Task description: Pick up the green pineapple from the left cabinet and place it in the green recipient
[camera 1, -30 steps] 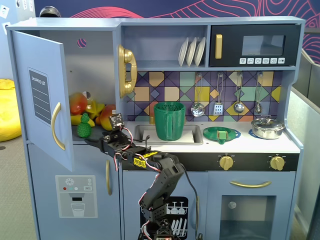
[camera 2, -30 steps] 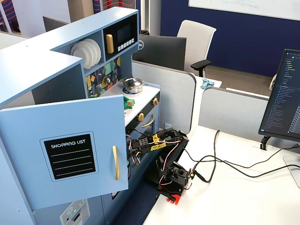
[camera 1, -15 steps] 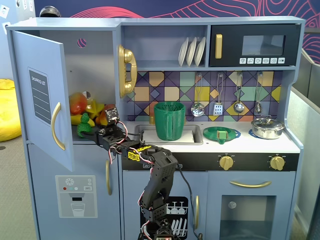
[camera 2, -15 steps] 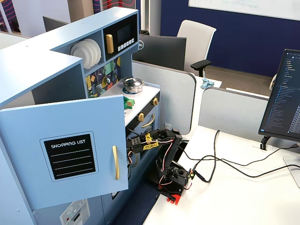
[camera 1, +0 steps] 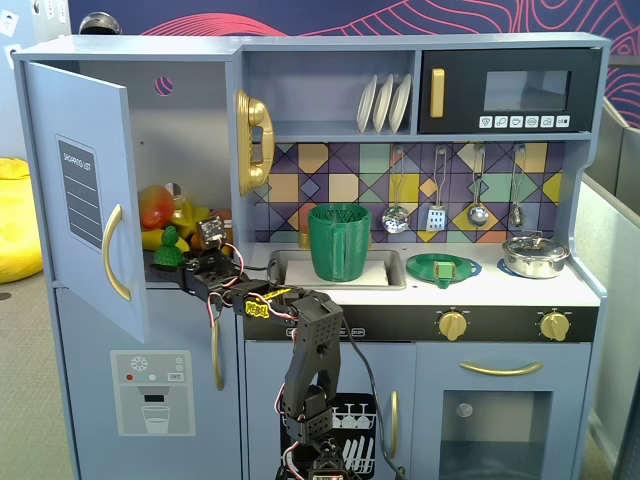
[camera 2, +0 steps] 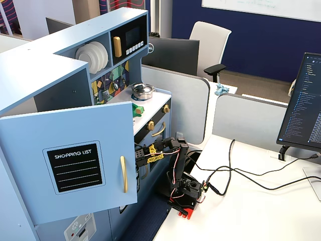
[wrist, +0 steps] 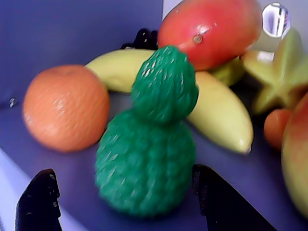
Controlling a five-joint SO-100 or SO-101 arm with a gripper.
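**Pineapple stands between parted fingers in the fridge compartment**

Pineapple (wrist: 149,139), green and bumpy, stands upright on the blue floor of the left cabinet (camera 1: 90,200), whose door with the "shopping list" label hangs wide open. In the wrist view the pincer (wrist: 130,199) is released: one black finger (wrist: 38,202) sits low to the left of the fruit and the other (wrist: 221,202) low to the right, so the pineapple's base lies in the gap between them, and no contact can be made out on either side.

Left of the pincer and a little beyond it lies an orange (wrist: 65,108). Straight beyond the pineapple lies a yellow banana (wrist: 219,110) with a red mango (wrist: 211,31) over it. Off to the right is a yellow-green starfruit (wrist: 281,72).

In a fixed view the arm (camera 1: 310,350) reaches left into the compartment, while the green recipient (camera 1: 339,241) stands in the sink (camera 1: 385,275), well right of the pincer.
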